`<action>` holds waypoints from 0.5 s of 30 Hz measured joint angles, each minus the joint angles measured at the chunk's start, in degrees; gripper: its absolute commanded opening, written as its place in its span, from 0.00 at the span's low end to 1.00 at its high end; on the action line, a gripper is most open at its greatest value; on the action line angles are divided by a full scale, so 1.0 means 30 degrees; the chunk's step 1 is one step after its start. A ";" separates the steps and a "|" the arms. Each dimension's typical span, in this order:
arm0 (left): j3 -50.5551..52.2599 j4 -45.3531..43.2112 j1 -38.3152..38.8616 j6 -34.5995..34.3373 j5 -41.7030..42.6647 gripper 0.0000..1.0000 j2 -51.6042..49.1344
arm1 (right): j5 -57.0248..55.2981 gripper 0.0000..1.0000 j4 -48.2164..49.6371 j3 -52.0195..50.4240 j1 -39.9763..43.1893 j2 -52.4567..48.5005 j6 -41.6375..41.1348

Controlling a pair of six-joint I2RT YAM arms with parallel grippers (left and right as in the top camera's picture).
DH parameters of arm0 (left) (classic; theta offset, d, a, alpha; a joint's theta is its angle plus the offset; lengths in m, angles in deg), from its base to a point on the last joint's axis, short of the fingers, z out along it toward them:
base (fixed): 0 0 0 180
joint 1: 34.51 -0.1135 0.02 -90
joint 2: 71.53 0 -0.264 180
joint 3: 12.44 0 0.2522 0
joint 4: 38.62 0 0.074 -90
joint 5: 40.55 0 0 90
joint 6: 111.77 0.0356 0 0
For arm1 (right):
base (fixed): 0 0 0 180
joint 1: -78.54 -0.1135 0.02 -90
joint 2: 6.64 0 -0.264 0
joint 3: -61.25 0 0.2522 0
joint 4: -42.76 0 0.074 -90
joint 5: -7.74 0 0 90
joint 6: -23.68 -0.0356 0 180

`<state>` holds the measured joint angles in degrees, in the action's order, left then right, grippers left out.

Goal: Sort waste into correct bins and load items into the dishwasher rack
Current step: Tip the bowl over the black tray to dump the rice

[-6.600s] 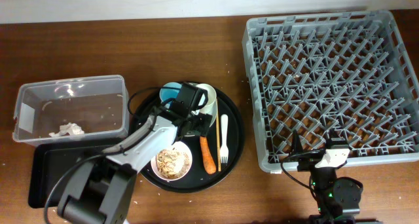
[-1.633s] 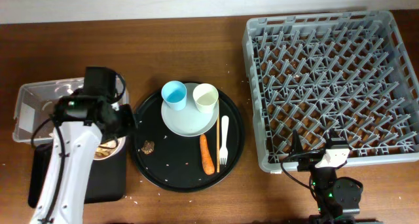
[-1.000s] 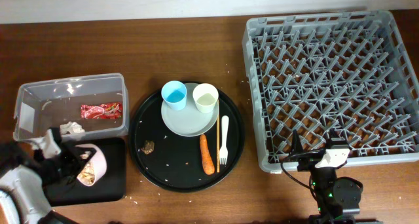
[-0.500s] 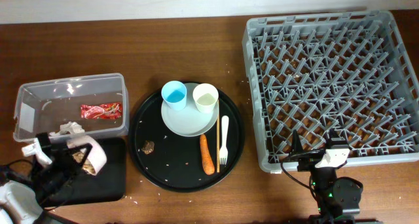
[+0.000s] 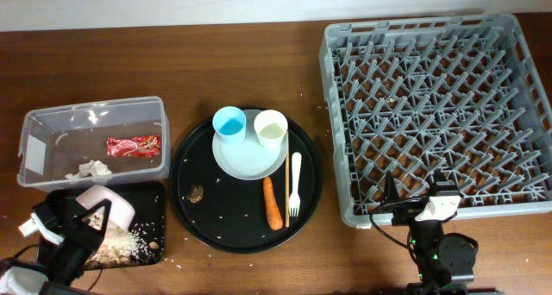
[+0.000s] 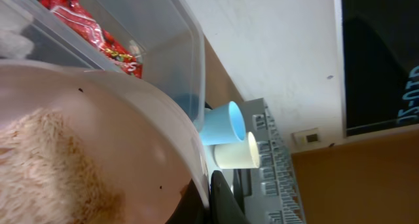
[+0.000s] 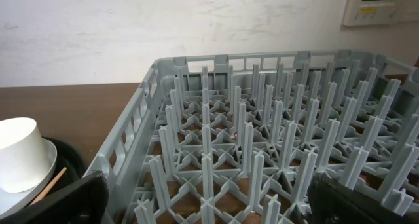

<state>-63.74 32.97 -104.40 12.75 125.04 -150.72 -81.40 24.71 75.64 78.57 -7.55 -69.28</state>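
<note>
My left gripper is shut on the rim of the pinkish-white bowl, tipped over the black tray. Rice scraps lie on that tray; some still cling inside the bowl. The clear tub holds the red wrapper and the tissue. Blue cup and cream cup stand on the plate, beside the chopsticks, fork and carrot. My right gripper stands open at the front edge of the dishwasher rack.
The plate, cutlery and carrot sit on a large round black tray, which also carries a small brown scrap and crumbs. The tub's wall rises just beyond the bowl in the left wrist view. Bare wooden table shows between round tray and rack.
My left gripper has drawn toward the table's front-left corner and tipped the bowl further. Rice has spilled from it onto the black tray. The right arm has not moved.
</note>
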 measured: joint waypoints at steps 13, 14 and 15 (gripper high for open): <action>0.0277 -0.1523 -0.0073 -0.0882 0.1494 0.00 0.0022 | 0.0000 0.99 0.0000 0.0000 0.0000 0.0000 0.0007; 0.0219 0.0109 -0.0080 -0.0692 0.1749 0.00 0.0029 | -0.0007 0.99 0.0000 0.0000 0.0000 0.0000 -0.0007; 0.0233 -0.0066 0.0007 -0.0255 0.2171 0.00 0.0029 | 0.0000 0.99 0.0000 0.0000 0.0000 0.0000 -0.0007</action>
<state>-63.04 32.77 -104.37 11.99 131.55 -150.64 -81.40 24.71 75.64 78.57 -7.55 -69.30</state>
